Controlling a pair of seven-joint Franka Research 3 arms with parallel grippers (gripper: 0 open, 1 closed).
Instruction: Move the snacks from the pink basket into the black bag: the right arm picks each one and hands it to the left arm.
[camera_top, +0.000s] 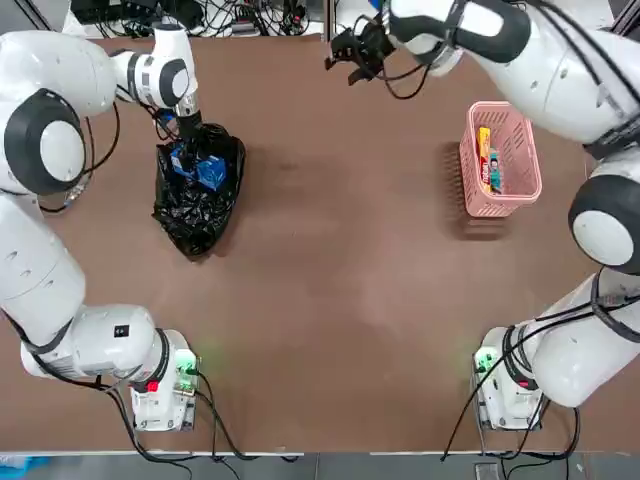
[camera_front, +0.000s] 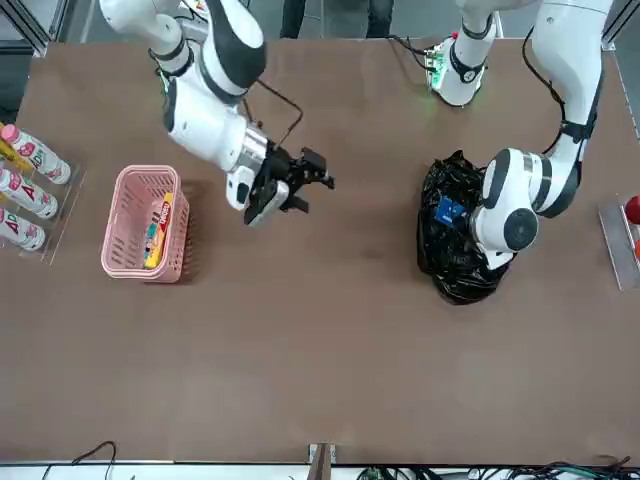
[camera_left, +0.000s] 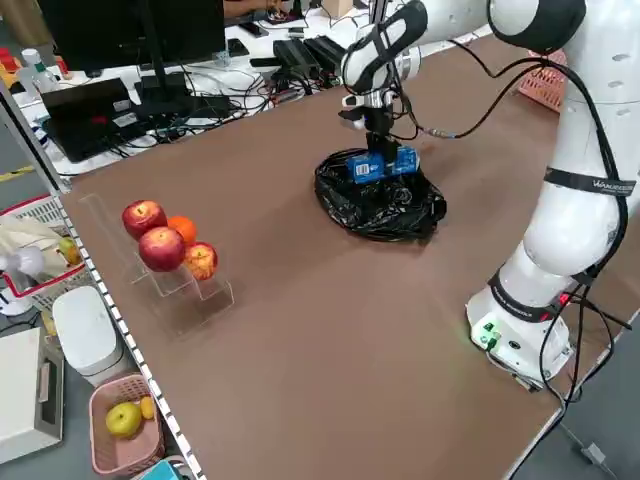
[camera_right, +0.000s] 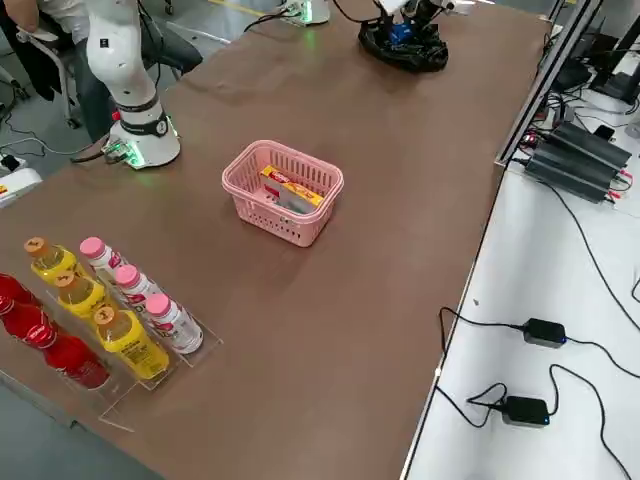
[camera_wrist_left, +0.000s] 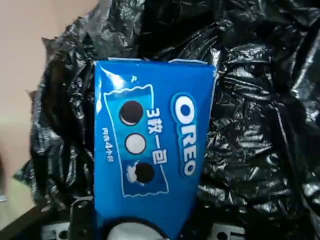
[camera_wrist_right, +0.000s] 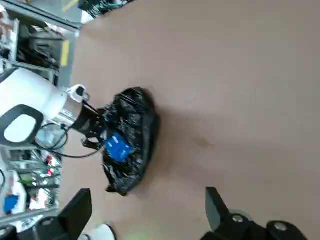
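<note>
Over the black bag (camera_top: 200, 195), left gripper (camera_top: 190, 148) points down clamping the blue snack (camera_top: 205, 170), seemingly.

The overhead camera looked straight down, arm bases at 6 o'clock. The front camera faced them from across the table, bases at 12 o'clock. Two raised side cameras looked diagonally across. The left wrist camera sat close over the black bag (camera_wrist_left: 260, 125); the right wrist camera saw it from afar, sharing it with the rest.
</note>
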